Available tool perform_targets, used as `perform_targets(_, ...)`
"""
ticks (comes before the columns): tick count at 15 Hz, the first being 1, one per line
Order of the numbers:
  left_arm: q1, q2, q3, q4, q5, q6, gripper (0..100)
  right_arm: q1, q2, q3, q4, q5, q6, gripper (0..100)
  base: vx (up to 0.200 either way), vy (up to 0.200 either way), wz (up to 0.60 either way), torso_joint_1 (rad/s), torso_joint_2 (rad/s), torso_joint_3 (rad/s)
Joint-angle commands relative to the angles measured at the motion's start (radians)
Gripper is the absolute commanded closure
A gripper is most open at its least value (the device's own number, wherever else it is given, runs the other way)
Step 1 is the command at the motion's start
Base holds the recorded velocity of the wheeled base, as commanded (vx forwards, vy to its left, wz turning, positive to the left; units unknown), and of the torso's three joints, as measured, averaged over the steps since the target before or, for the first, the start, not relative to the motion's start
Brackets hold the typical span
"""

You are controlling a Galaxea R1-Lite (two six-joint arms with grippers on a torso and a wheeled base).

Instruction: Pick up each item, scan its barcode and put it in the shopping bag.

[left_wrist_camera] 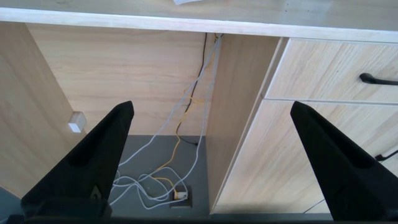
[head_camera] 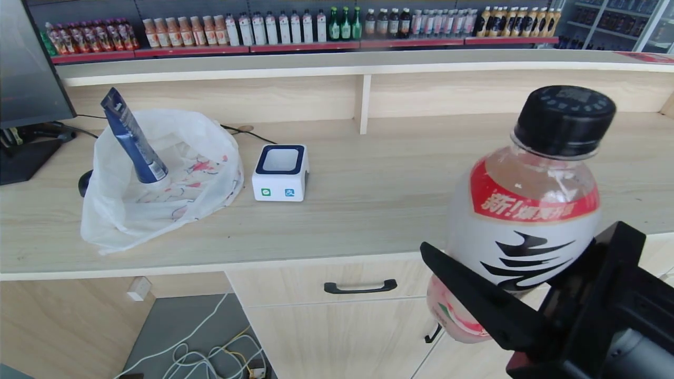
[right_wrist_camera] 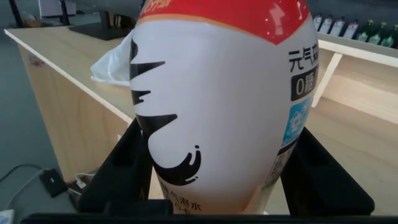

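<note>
A drink bottle (head_camera: 526, 210) with a black cap, red band and white label is held upright in my right gripper (head_camera: 532, 295), which is shut on its lower body, close to the camera and above the counter's front edge at the right. The same bottle (right_wrist_camera: 224, 106) sits between the right fingers (right_wrist_camera: 118, 168). A white plastic shopping bag (head_camera: 158, 184) lies open on the counter at the left, with a blue tube (head_camera: 134, 139) standing in it. The white scanner box (head_camera: 280, 172) stands just right of the bag. My left gripper (left_wrist_camera: 208, 168) is held open in front of the counter, holding nothing.
The wooden counter (head_camera: 368, 210) has a raised back ledge with a divider. A dark monitor (head_camera: 26, 68) and its cables stand at the far left. Drawers with black handles (head_camera: 360, 287) and loose cables (left_wrist_camera: 168, 180) lie below the counter. Shelves of bottles line the back.
</note>
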Motion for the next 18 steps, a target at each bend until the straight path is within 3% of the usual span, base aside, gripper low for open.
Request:
perform_targets(1, 0.0, 0.0, 0.0, 0.0, 0.0, 0.0, 0, 0.032, 0.053, -0.009, -0.001, -0.001, -0.027, 100, 0.0, 0.0, 0.0, 0.0, 0.0, 0.0)
perform_targets(4, 0.0, 0.0, 0.0, 0.0, 0.0, 0.0, 0, 0.126, 0.067, 0.013, 0.007, 0.012, -0.175, 100, 0.0, 0.0, 0.0, 0.0, 0.0, 0.0)
perform_targets(8, 0.0, 0.0, 0.0, 0.0, 0.0, 0.0, 0, 0.129, 0.067, 0.022, 0.01, 0.052, -0.226, 100, 0.0, 0.0, 0.0, 0.0, 0.0, 0.0)
perform_targets(10, 0.0, 0.0, 0.0, 0.0, 0.0, 0.0, 0, 0.127, 0.073, 0.022, 0.01, 0.121, -0.252, 100, 0.0, 0.0, 0.0, 0.0, 0.0, 0.0)
perform_targets(18, 0.0, 0.0, 0.0, 0.0, 0.0, 0.0, 0, 0.127, 0.064, -0.015, 0.01, 0.126, -0.427, 100, 0.0, 0.0, 0.0, 0.0, 0.0, 0.0)
